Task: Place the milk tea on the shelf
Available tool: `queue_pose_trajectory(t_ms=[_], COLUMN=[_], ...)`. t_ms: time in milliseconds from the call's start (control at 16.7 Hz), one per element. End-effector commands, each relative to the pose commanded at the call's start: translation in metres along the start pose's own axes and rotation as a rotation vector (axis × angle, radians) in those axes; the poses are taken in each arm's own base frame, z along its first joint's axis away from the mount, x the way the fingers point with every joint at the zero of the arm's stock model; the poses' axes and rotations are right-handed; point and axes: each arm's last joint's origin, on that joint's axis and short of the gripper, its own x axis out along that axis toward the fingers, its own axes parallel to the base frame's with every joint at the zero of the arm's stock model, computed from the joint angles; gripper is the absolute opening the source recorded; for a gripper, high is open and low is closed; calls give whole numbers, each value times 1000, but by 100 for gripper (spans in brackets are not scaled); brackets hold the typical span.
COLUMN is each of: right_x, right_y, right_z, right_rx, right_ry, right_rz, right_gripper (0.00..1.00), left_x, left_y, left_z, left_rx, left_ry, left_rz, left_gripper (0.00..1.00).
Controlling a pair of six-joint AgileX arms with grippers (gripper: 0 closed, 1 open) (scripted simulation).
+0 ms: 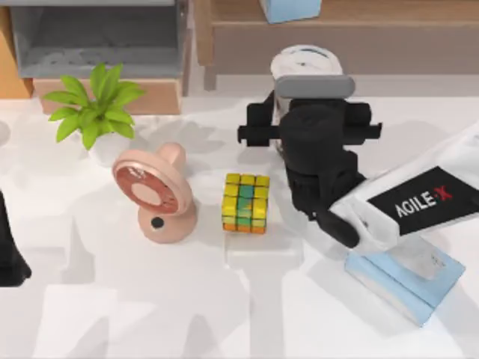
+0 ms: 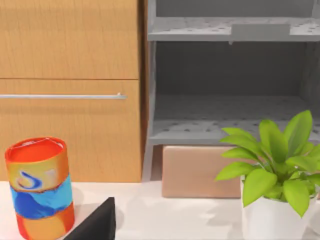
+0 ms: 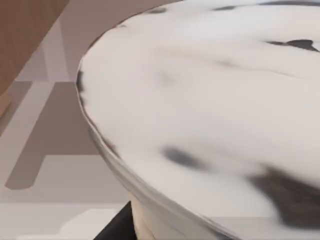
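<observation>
Right hand point(image 1: 305, 86): right at the tall clear plastic milk tea cup point(image 1: 303, 60) with the white round lid; finger state cannot be told. In the right wrist view the lid point(image 3: 210, 105) is sitting very close beneath the camera.

Milk tea cup: at the right hand, just in front of the long brown wooden shelf point(image 1: 337, 34).

Multicoloured puzzle cube point(image 1: 245, 203): lying left of the hand, apart.

Left arm point(image 1: 9, 247): sitting at the counter's left edge.

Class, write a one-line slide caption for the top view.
Right gripper at the milk tea before the shelf.
</observation>
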Motion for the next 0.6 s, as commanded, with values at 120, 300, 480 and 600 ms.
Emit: queue_pose_trajectory(t_ms=[120,300,480,600], right_x=[0,-2,-6,-7], right_y=[2,2,-7,-18], right_z=[16,51,88,111], right_rx=[30,69,85,84], right_ry=[-39,-94,-129,-141], right_rz=[12,44,79,97], right_gripper=[0,0,0,0], left_x=[0,0,0,0], left_y=[0,0,0,0], left_z=[0,0,0,0], left_rx=[0,0,0,0], left_ry=[0,0,0,0], left_rz=[0,0,0,0], left_gripper=[100,100,100,100])
